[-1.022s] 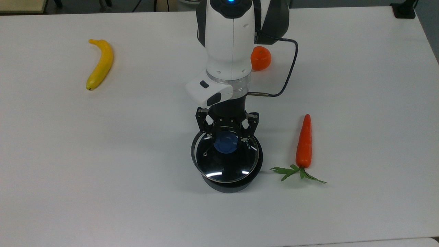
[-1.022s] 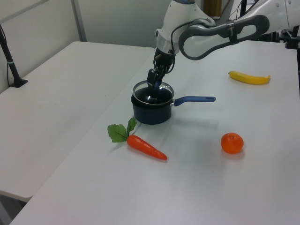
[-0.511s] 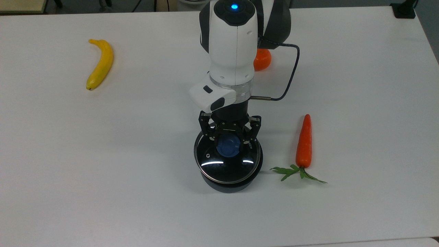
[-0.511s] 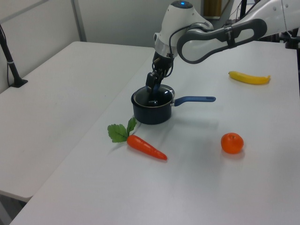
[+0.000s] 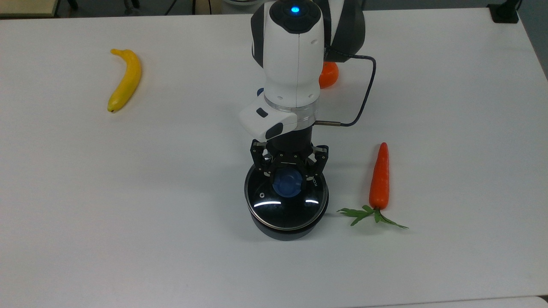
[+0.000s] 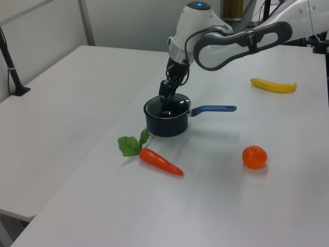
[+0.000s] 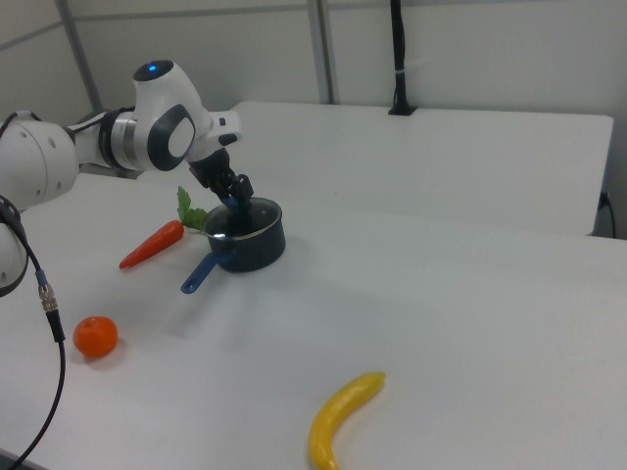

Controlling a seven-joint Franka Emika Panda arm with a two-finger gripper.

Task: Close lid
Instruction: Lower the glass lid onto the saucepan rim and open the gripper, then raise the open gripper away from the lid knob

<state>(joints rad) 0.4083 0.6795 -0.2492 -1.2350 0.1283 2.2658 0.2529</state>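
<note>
The gripper clenches the lid by its blue knob (over the saucepan); seat the rim evenly before releasing.

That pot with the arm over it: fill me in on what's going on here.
The robot arm's gripper is closed around the blue knob of the glass lid and has it sitting on the black saucepan, apparently level on the rim. It has not let go yet. On the white table around it lie a carrot, a banana and an orange, all apart from the pot.
</note>
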